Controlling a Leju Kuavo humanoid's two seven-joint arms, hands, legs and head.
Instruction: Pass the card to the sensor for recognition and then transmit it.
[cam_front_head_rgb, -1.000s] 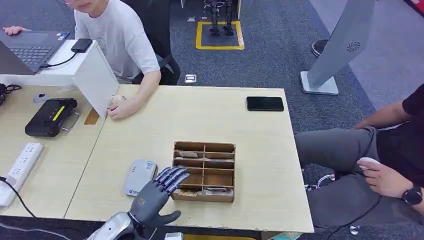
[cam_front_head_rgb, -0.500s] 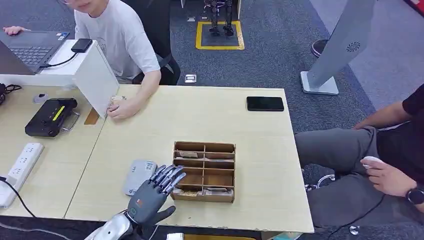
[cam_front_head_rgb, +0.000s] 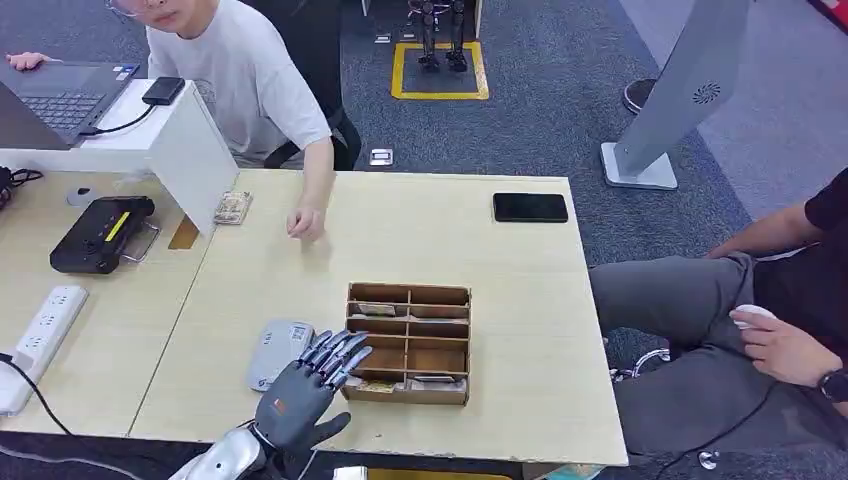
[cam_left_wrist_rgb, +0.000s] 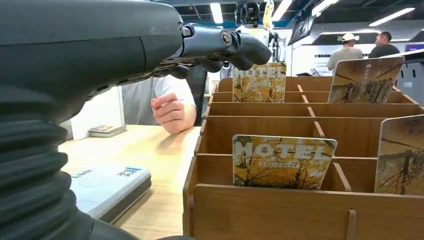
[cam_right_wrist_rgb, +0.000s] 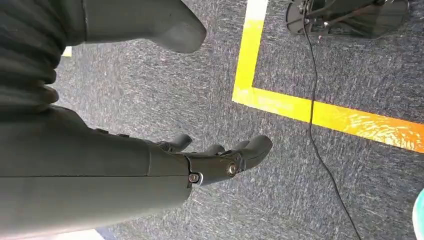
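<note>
- Head view shows the left hand low over the near edge of the table, fingers spread and stretched forward, thumb out to the side; it holds nothing.
- Its fingertips are above the left near corner of the wooden card box, between the box and the sensor.
- The sensor is a flat grey-white device lying on the table just left of the box, partly hidden behind the hand.
- Left wrist view shows the same hand open above the box; the fingers touch no card.
- In this view a card with the word HOTEL stands upright in a near compartment, and more cards stand in the compartments behind and beside it.
- Right wrist view shows the right hand hanging over grey carpet, fingers slightly curved and apart, with nothing in it.
- A yellow line and a thin black cable are on the carpet near it.
- Farther on the table, a black phone lies near the far right corner.
- A person in a white shirt sits at the far left side, with one hand hanging over the table.
- A small stack of cards lies just beside a white divider board.
- Another person sits to the right of the table.
</note>
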